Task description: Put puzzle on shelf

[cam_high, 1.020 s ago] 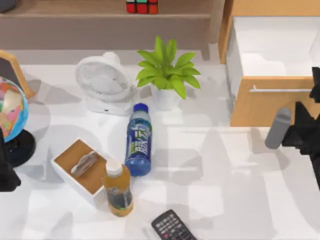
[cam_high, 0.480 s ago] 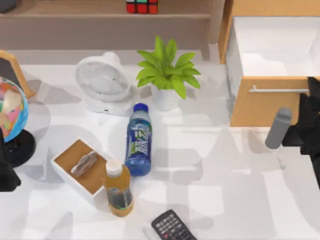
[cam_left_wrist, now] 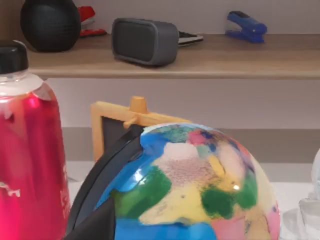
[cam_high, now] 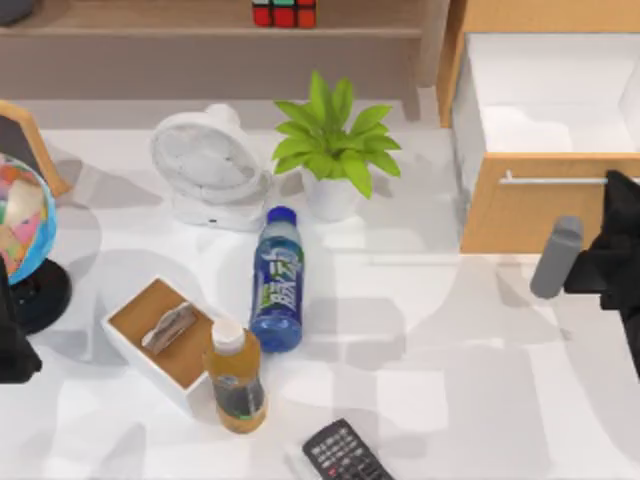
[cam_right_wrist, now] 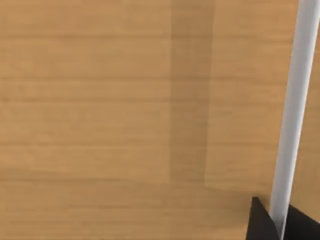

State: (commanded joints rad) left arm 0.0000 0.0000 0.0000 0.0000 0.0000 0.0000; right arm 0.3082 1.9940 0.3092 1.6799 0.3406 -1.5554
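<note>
The puzzle [cam_high: 284,12], a small cube with a black grid and red and orange stickers, rests on the shelf [cam_high: 150,28], a long light-brown board at the back of the table. My right gripper [cam_high: 620,215] is far from it at the right edge, close in front of the orange-wood drawer front [cam_right_wrist: 125,110], closed on its metal bar handle [cam_right_wrist: 292,100]. My left arm [cam_high: 12,345] is parked at the left edge beside the globe [cam_left_wrist: 190,185].
A white fan [cam_high: 205,165], a potted plant [cam_high: 332,140], a lying blue bottle [cam_high: 277,280], an upright orange bottle [cam_high: 235,378], a wooden tray [cam_high: 160,335] and a remote [cam_high: 345,455] crowd the middle. A grey cylinder [cam_high: 556,256] sits at my right gripper near the open drawer [cam_high: 545,95].
My right gripper has closed on the drawer handle. The puzzle and the left arm have not moved.
</note>
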